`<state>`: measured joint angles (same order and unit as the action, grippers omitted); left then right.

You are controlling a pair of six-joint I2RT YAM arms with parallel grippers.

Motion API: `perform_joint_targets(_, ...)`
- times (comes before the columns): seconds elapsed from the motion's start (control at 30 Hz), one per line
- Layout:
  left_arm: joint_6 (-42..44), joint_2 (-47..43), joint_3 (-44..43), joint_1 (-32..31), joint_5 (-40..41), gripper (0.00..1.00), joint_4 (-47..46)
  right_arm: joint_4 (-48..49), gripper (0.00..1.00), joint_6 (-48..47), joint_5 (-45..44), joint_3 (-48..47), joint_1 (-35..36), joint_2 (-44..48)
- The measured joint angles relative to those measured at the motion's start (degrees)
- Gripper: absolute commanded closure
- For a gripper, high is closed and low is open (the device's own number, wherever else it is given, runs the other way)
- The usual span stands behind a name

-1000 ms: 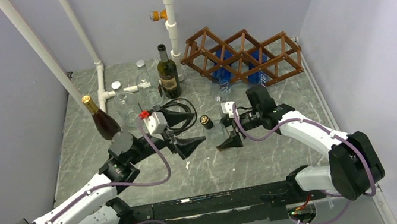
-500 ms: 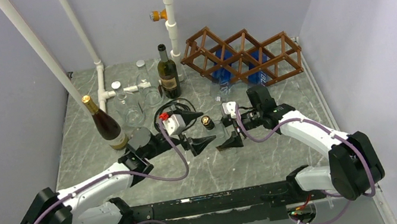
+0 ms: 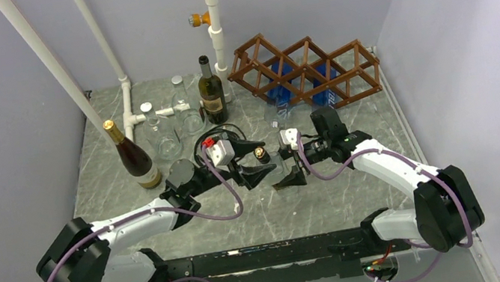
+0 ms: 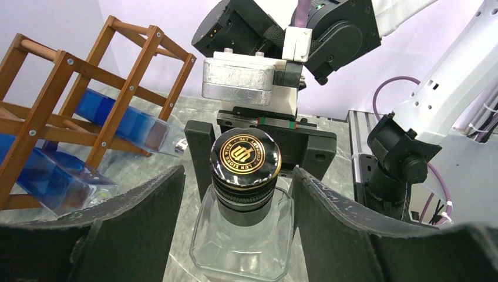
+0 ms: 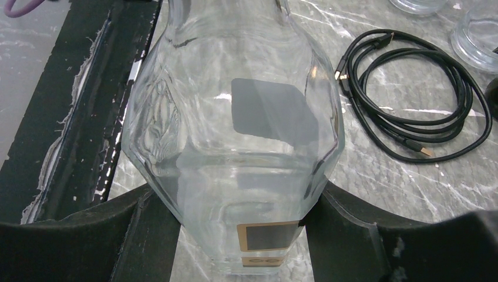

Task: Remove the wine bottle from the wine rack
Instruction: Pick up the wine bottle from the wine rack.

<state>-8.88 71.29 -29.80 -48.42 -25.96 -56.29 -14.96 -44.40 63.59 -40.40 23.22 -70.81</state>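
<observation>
— Where is our bottle (image 5: pixel 235 135)?

— Off the rack (image 3: pixel 308 71), we judge. It sits between the fingers of the right pincer (image 5: pixel 232 205), which is clenched on its lower body. The rack stands well apart, off to that pincer's side.

— And its long axis?

— It stands roughly upright across the right pincer's fingers, neck up, so the left pincer (image 4: pixel 238 176) meets the cap from the side.

— Is the left one gripping?

— No, it is spread wide, with its fingers flanking the cap and not touching it. The right arm has the bottle, so our next move turns on that upright line.

— What lies below us?

— A marbled table (image 3: pixel 331 196) lies under both pincers, and a coiled cable (image 5: pixel 411 100) lies ahead of the right one, to one side. We cannot tell whether the bottle touches the table. Walls close us in on three sides.
</observation>
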Motion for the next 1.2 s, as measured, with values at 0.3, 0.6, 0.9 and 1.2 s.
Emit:
perform_joint_targets(0.3, -1.40, 1.22, 0.00, 0.00, -1.25, 0.37, -1.79, 0.02, 1.00, -0.15, 0.00, 0.00, 0.00, 0.00)
perform_joint_targets(0.6, -2.19, 1.77, 0.00, 0.00, -1.90, 0.74, -2.84, 0.02, 1.00, -0.13, 0.00, 0.44, 0.00, 0.00)
perform_joint_targets(0.9, -2.38, 2.40, -0.35, 0.00, -2.71, 1.00, -2.38, -0.70, 0.59, -0.20, 0.00, 0.74, -0.22, 0.00)
perform_joint_targets(1.2, -1.92, -3.45, -1.40, -0.72, -1.11, 1.00, 7.28, -7.48, 0.20, -3.13, 2.19, -1.81, -0.02, 0.00)
